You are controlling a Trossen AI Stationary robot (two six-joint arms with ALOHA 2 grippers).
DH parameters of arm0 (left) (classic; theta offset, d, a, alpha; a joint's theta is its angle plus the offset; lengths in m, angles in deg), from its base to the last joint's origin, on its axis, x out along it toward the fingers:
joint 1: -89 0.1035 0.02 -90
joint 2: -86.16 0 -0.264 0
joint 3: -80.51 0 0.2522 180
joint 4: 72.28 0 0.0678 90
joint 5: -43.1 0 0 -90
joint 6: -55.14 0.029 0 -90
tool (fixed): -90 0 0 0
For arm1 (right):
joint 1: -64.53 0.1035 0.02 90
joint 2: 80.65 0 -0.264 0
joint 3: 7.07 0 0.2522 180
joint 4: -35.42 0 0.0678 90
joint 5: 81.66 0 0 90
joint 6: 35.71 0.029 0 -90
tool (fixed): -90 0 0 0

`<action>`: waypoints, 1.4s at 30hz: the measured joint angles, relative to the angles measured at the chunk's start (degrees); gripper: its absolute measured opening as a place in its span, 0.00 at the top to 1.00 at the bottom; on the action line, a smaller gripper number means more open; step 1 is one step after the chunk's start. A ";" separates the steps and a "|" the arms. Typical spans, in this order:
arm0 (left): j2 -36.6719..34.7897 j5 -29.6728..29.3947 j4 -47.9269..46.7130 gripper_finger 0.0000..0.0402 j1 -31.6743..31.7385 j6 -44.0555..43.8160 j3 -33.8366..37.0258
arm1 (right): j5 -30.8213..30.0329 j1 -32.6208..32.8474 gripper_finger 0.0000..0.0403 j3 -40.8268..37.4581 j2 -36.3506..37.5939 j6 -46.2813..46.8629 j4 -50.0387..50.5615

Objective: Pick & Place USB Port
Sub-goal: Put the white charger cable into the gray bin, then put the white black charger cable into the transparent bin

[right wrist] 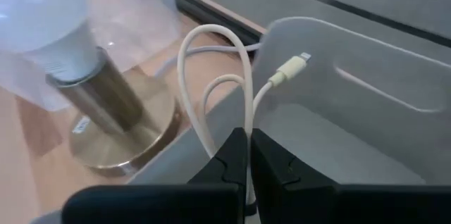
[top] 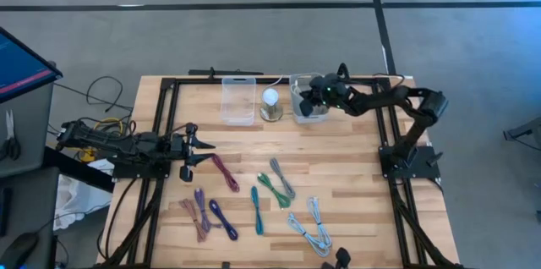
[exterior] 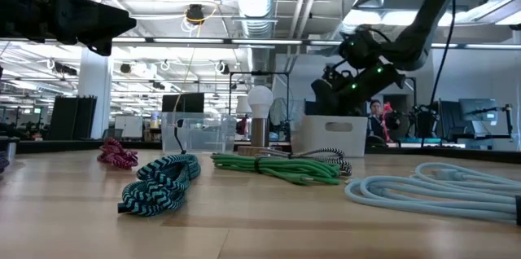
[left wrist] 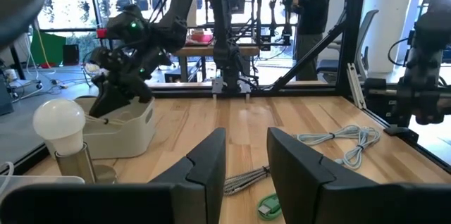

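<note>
My right gripper is shut on a white USB cable at the rim of the white bin. The bin stands at the table's far edge. The cable's loop rises past the fingertips, and its small connector pokes out over the bin's inside. In the low view the gripper hangs just above the bin. My left gripper waits open at the table's left, with nothing between its fingers. My right gripper pinches the gathered strands of the white cable between its two fingers, just below the loop. The fingers slant down from the table's right side. The cable is lifted; its loop and connector end stand beyond the fingertips above the bin's rim.
A bulb lamp stands just left of the bin, with a clear container beyond it. Several coiled cables lie across the table's middle and near side: magenta, green, purple, light blue.
</note>
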 joint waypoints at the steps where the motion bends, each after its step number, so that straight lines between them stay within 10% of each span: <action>1: 0.00 -0.01 0.01 0.74 0.00 0.00 0.00 | -0.02 0.00 1.00 0.31 -0.35 -0.03 0.18; 29: 0.00 0.02 0.16 0.74 0.00 -0.02 0.00 | 1.57 0.11 0.76 6.97 -0.04 -2.13 3.70; 42: 0.00 0.02 0.14 0.74 0.00 -0.02 0.00 | 4.35 5.29 0.79 8.02 19.51 -7.18 31.07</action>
